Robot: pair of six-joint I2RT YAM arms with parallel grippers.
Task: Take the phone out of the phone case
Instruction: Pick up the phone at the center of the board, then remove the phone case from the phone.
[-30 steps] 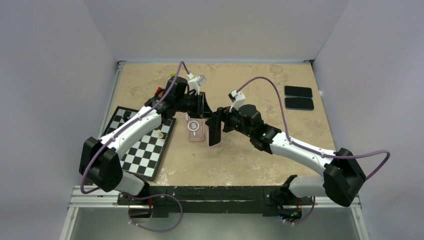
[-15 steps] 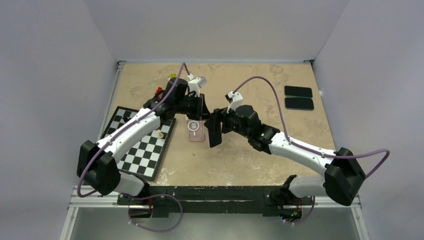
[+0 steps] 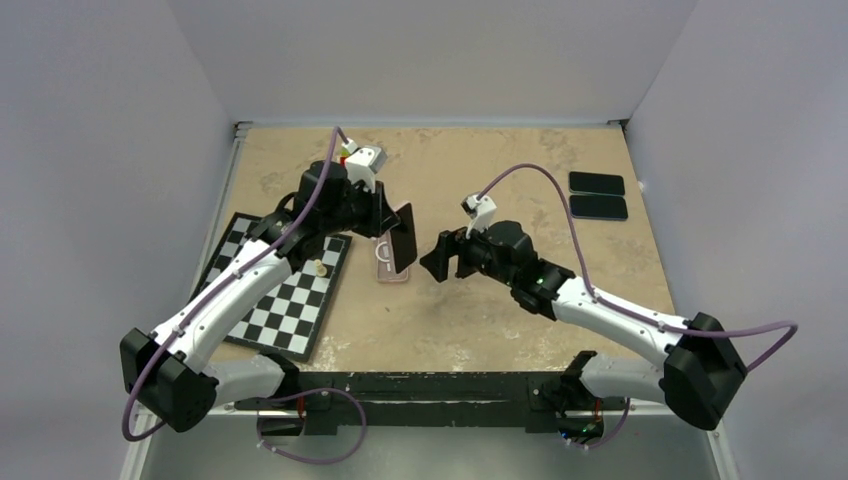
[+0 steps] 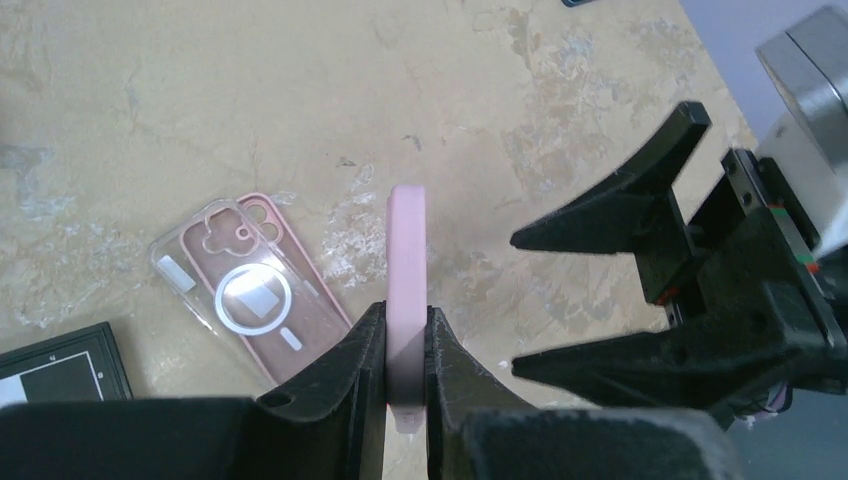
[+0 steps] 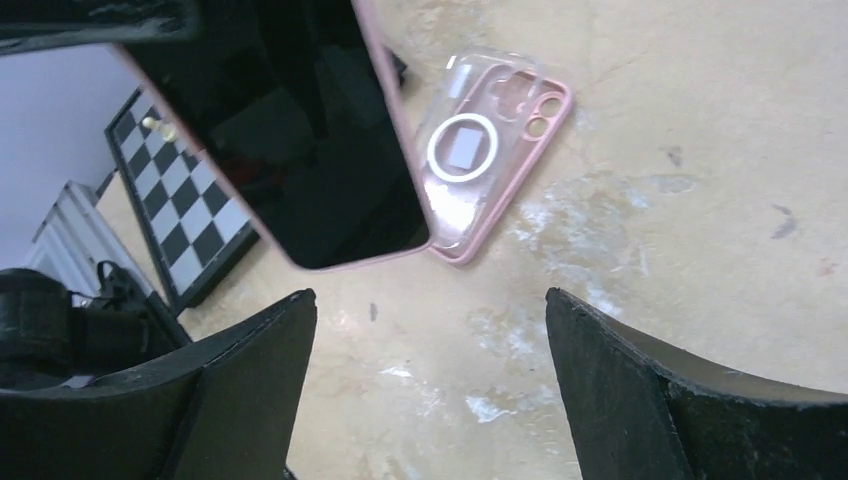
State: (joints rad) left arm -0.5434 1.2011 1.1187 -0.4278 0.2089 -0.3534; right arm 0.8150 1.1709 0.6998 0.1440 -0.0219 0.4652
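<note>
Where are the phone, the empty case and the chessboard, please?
phone (image 5: 310, 140), right wrist view, on its dark screen.
empty case (image 4: 252, 297), left wrist view, middle of its back.
chessboard (image 3: 290, 305), top view, on its middle squares.

Tan table (image 3: 500, 320) with case (image 4: 245, 300), chessboard (image 3: 285, 300), two phones (image 3: 597, 184)

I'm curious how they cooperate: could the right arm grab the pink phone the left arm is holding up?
Probably yes. The right gripper is open and faces the phone, with nothing between them. The left gripper pinches only one end, so the rest is free.
</note>
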